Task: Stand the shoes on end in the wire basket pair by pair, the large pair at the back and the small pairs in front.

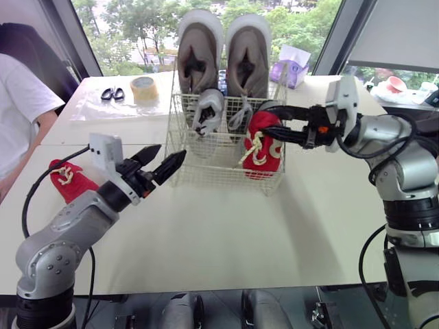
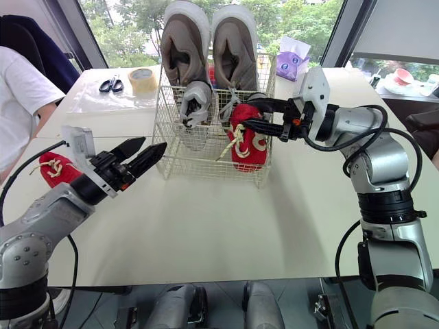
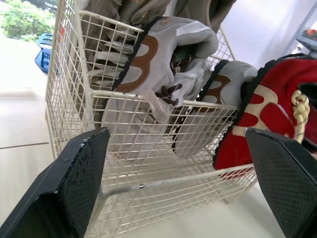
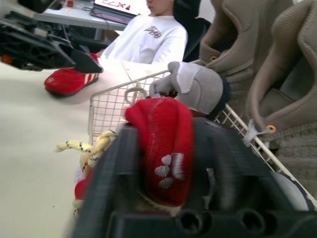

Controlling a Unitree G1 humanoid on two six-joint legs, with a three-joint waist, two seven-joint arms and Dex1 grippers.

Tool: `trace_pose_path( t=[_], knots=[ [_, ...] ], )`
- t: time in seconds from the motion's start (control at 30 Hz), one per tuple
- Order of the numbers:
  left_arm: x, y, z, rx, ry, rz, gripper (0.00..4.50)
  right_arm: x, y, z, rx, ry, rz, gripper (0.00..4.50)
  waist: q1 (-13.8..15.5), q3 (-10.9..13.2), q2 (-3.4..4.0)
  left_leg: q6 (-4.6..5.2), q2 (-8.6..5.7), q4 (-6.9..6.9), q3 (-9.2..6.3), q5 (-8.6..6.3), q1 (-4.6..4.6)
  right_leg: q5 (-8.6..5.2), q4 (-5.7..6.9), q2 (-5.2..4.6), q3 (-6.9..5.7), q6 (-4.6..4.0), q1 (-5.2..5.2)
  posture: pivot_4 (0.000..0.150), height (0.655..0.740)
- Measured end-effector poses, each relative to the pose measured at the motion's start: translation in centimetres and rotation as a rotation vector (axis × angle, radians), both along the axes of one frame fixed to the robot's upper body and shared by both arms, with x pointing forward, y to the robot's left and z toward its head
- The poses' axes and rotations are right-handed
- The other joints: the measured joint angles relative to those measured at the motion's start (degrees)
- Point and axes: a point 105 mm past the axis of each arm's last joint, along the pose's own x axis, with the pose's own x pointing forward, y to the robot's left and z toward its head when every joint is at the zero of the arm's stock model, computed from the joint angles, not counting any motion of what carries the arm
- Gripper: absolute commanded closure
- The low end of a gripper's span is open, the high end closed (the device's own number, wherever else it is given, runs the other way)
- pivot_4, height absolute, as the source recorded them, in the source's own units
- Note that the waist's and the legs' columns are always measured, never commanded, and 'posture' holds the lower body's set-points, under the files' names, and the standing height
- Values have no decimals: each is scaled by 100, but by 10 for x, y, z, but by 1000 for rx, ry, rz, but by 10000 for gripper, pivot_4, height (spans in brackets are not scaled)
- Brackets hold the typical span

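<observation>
Wire basket [image 1: 206, 168] stands on the table [image 1: 226, 233]; the large pair [image 1: 248, 55] is upright along its back; the small grey pair [image 1: 208, 110] stands on end in the middle row.

Right gripper [image 1: 267, 122]: jaws opening around the upper end of a red shoe [image 1: 264, 147], one finger on either side; that shoe is upright inside the basket's front right part, against the front wire, with its cord lace hanging loose.

Left gripper [image 1: 171, 151]: jaws apart, holding nothing, just off the basket's front left corner, above the table.

The second red shoe [image 1: 68, 179] lies flat on the table beside the left arm, well apart from the basket.

Behind the basket's left: scissors [image 1: 112, 94] and a tape roll [image 1: 144, 89]; a person [image 1: 17, 103] sits at the table's left edge.
</observation>
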Motion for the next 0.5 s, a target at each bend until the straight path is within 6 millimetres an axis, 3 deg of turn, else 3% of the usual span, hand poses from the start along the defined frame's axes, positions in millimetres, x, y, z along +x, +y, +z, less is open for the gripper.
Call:
trace_pose_path(
  t=[0.03, 0.07, 0.27, 0.33, 0.43, 0.5],
  knots=[
    [2, 3, 1, -2, 1, 11, 0, 0, -1, -1, -5, 1, 2, 3124, -1, 0, 0, 0, 0, 0, 0, 0, 0, 0, 0, 0, 0, 0, 0, 1500, 7400],
    [3, 7, 2, -9, 0, 27, 0, 0, -1, -3, -7, 6, 3, 426, -3, 0, 0, 0, 0, 0, 0, 0, 0, 0, 1, 0, 0, 0, 0, 1500, 7400],
    [14, 27, 24, -10, -19, 132, 0, -3, -7, 10, 15, 34, -10, 426, 2, 0, 0, -4, 0, 1, -4, 3, 0, 7, 7, -1, -1, 12, -1, 1500, 7400],
    [23, 41, 37, 20, -7, 217, 0, -9, -7, 33, 55, 33, 11, 426, 1, 6, -4, -11, 0, 2, -9, 7, -5, 10, 16, -1, -1, 15, -9, 1500, 7400],
    [32, 78, 76, 51, -28, 411, 0, -37, 0, 94, 143, -57, 117, 426, -20, 7, -4, -11, 3, -4, -17, 6, -2, 10, 17, 4, -4, 14, -11, 1500, 7400],
    [33, 100, 84, 61, 11, 493, 0, -56, 4, 116, 160, -97, 188, 426, -26, 1, -3, -12, 4, -13, -16, 5, 10, 7, 15, 4, -6, 13, -3, 1500, 7400]
  ],
)
